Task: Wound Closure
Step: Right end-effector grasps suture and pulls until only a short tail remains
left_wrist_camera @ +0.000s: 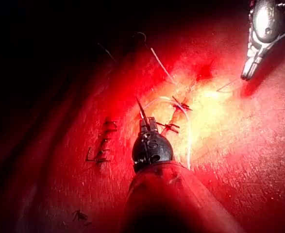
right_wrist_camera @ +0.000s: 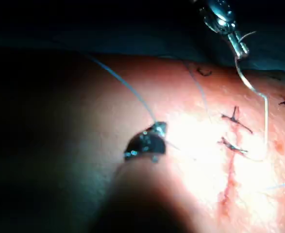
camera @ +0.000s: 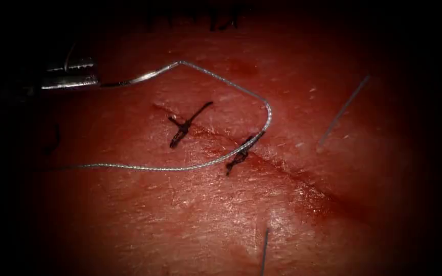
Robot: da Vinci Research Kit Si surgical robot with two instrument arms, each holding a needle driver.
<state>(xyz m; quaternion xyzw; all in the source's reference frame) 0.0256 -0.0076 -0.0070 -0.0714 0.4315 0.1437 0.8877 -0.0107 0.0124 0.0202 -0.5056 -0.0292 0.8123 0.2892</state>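
Dark surround frames the tissue [camera: 180, 214], which is wet with red fluid. The cut [camera: 303, 179] runs across it from far left to near right. Two dark stitches cross its far-left part, one [camera: 182, 128] farther left and one [camera: 241, 153] nearer the middle. The near-right part has no stitch and looks still unclosed.

The left tool [camera: 95, 76] is at the far left, well apart from the cut, and it is clenched on the needle [camera: 139, 77] near one end. The needle is free of the tissue and has its thread end toward the right, on the left side of the cut. From its other end the thread [camera: 251, 94] makes a wide slack loop, passes over the second stitch and goes away to the left.

The right tool [left_wrist_camera: 246, 73] hovers above the tissue. Whether it grasps something, I cannot tell. A pale strand [camera: 344, 110] lies right of the cut.

My judgement is that the work stands in the middle of a stitch. A next bite would call for a firm grip on the needle's curve and for keeping the slack loop away from the finished stitches.
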